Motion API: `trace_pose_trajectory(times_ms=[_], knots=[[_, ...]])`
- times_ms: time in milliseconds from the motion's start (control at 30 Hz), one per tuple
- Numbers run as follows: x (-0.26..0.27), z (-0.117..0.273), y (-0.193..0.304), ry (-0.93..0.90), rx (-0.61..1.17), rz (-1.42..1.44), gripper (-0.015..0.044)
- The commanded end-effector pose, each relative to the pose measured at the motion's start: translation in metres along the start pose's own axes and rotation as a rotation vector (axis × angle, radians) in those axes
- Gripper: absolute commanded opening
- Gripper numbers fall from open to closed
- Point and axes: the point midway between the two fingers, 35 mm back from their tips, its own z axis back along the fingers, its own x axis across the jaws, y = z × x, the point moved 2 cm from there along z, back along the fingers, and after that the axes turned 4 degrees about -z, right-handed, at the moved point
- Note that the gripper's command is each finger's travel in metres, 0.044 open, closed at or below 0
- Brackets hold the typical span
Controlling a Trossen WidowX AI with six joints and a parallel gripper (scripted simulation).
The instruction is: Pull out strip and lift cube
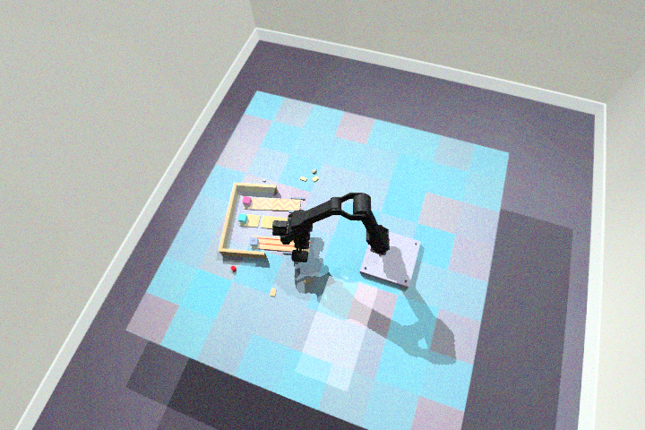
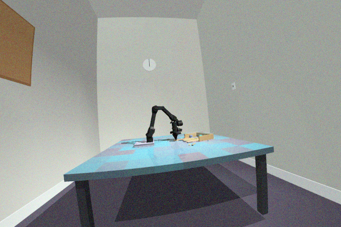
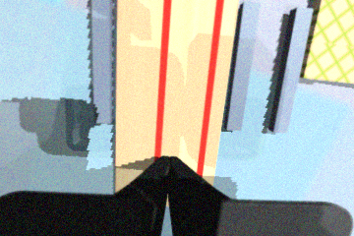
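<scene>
My gripper (image 2: 175, 139) (image 3: 168, 163) is shut and empty, pointing down with its tips on or just above the near end of the red-striped strip (image 1: 278, 244) (image 3: 187, 98). This strip shows no gap in its visible part. A grey-blue cube (image 1: 253, 242) sits at its far end. The zigzag strip (image 1: 277, 204) has a pink cube (image 1: 246, 201) at its far end. The middle strip, a yellow crosshatched one (image 3: 337, 39), shows a gap between its far piece (image 1: 253, 220) and its near piece (image 1: 270, 221); a cyan cube (image 1: 243, 218) is at its far end. No label is readable.
A wooden three-sided frame (image 1: 227, 218) (image 2: 205, 137) surrounds the strips' far ends. Grey guide rails (image 3: 102, 64) (image 3: 243, 69) flank the red-striped strip. A red object (image 1: 233, 269) and a small tan piece (image 1: 273, 292) lie outside the frame. Several small pieces lie beyond the zigzag strip.
</scene>
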Motion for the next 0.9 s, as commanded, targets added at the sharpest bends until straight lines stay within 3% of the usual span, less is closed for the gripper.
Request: trace_pose_trajectory(times_ms=[0, 867], knots=[[-0.001, -0.006, 0.014, -0.002, 0.029, -0.005, 0.0], [-0.003, -0.005, 0.051, -0.001, 0.032, -0.005, 0.0]])
